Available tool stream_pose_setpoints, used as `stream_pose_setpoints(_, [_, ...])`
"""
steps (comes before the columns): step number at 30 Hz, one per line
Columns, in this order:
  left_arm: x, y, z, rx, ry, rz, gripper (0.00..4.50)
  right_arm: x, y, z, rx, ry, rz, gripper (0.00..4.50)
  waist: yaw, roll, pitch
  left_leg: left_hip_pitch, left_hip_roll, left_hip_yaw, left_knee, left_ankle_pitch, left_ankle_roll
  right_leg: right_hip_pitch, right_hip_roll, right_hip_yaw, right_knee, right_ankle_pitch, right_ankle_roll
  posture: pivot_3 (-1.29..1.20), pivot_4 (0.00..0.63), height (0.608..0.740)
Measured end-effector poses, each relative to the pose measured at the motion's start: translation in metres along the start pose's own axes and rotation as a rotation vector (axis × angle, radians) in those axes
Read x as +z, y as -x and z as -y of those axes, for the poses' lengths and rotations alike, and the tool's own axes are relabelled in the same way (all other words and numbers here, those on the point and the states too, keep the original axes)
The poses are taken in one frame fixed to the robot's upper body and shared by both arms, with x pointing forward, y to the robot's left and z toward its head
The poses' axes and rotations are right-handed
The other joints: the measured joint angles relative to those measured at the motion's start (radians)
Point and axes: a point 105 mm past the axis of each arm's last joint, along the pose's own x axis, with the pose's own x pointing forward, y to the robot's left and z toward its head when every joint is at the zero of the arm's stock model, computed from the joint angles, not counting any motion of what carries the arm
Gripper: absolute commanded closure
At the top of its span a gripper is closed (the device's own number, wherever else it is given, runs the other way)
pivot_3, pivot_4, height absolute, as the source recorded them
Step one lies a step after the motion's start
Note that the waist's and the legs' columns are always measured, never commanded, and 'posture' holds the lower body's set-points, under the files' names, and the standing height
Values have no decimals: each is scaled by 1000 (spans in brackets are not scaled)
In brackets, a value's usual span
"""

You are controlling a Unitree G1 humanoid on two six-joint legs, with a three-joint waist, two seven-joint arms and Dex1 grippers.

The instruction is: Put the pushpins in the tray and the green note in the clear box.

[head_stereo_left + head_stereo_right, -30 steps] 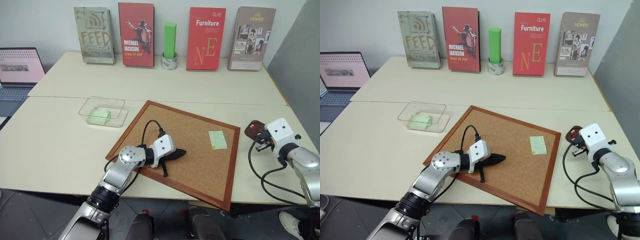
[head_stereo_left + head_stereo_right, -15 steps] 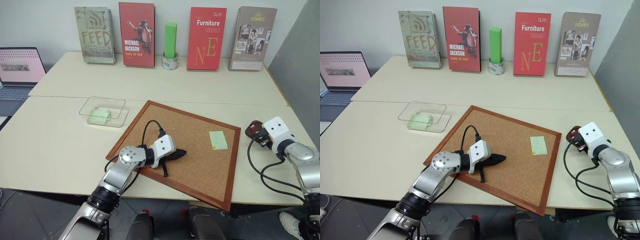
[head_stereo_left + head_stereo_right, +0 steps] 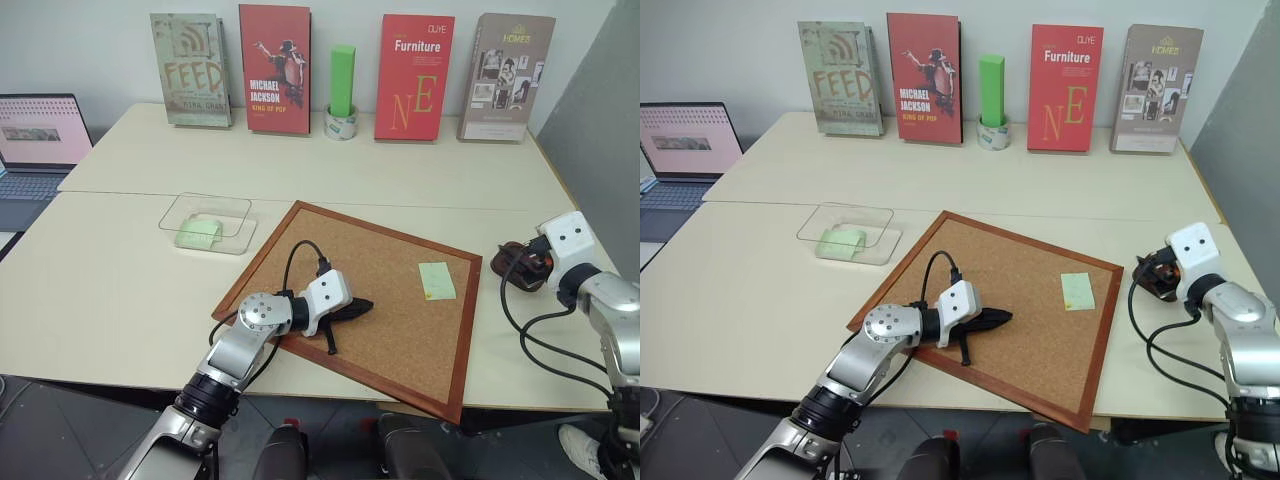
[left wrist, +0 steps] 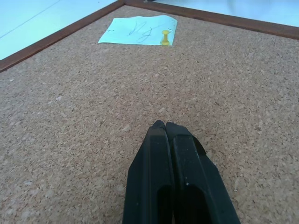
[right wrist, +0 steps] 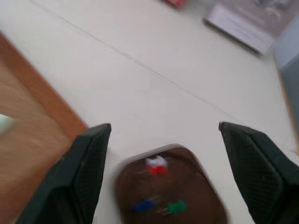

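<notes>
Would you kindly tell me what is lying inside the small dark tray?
Inside the tray lie three pushpins: red-and-white, blue and green. Its near edge is cut off.

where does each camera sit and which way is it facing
Left and right eye views: on the head, looking forward and down over both arms at the brown cork board, shut left gripper and right gripper.
Left wrist view: along its shut black fingers across cork to the pale green note, still held by a yellow pushpin.
Right wrist view: past its open fingers down onto the dark red-brown tray.
The eye and left wrist views share note and board.
</notes>
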Motion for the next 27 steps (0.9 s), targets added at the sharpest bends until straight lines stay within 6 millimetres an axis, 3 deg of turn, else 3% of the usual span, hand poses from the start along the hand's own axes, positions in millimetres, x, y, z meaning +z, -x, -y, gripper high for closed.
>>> stream_pose_setpoints(5, [-1,2,-1,2,-2,-4,4500,1,13,-46,121,-143,47,570,0,0,0,0,0,0,0,0,0,0,0,0,0,0,-1,0,150,740])
stream_pose_setpoints(12, [-2,2,-2,3,-4,-10,4500,-3,10,-96,252,-210,34,570,-2,0,0,1,1,0,1,0,0,0,0,0,0,-1,-2,0,150,740])
stream_pose_setpoints(21, [-1,2,-3,0,-9,-8,4500,-21,1,-112,277,-212,-30,570,-1,0,0,1,1,0,0,0,0,-1,0,0,0,-1,-2,0,150,740])
stream_pose_setpoints(27, [-1,3,-3,0,-12,-8,4500,-27,-4,-112,255,-229,-41,1688,-1,0,0,1,1,0,0,0,0,-1,0,0,0,-1,-2,0,150,740])
